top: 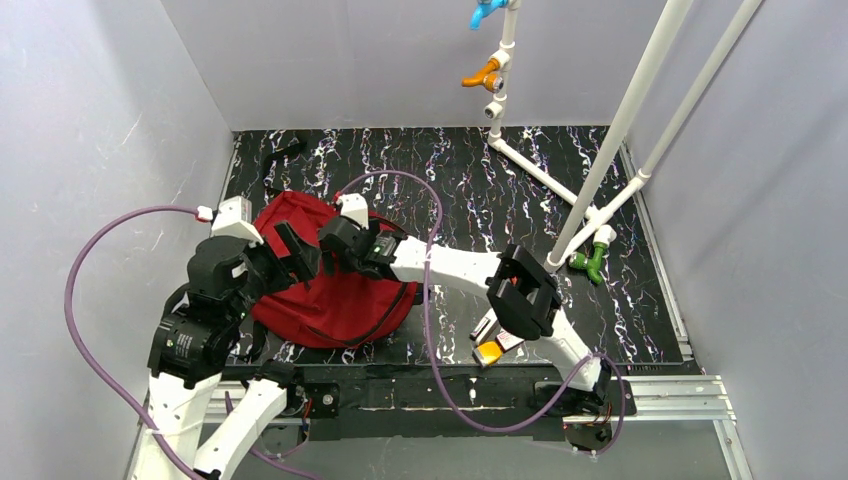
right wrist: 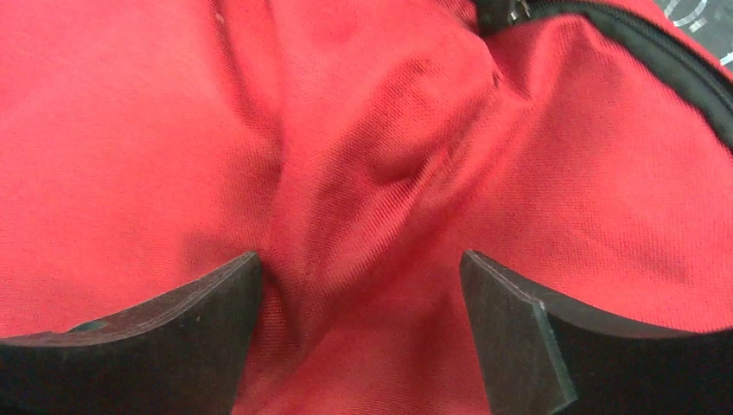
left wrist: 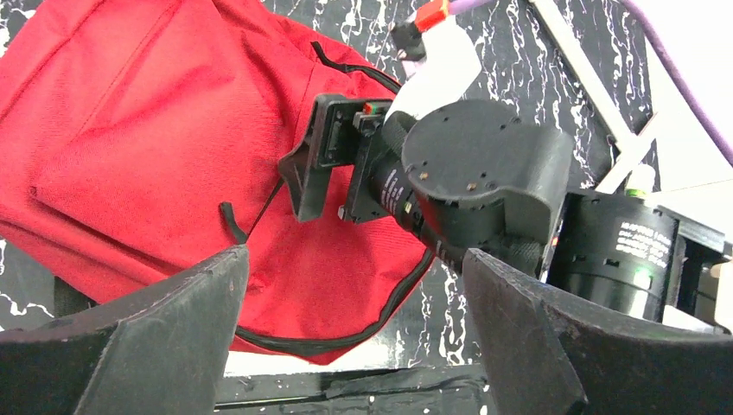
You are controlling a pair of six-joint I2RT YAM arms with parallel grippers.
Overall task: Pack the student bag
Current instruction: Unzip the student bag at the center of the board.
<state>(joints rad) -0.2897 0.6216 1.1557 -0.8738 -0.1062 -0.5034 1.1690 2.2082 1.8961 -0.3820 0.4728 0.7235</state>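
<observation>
The student bag [top: 335, 300] lies flat on the marbled black table [top: 500, 180], left of centre, beneath both arms. The right gripper [right wrist: 359, 294] is spread wide and close over the red fabric. A raised fold [right wrist: 389, 147] runs up between its fingers, and the black zip [right wrist: 622, 43] lies just beyond, up and to the right. The left gripper [left wrist: 354, 285], jaws also wide, hangs over the bag's near side and holds nothing. The right arm is nearer the zip, so pinching that fold looks like its job. Whether its pads touch the cloth cannot be told.
</observation>
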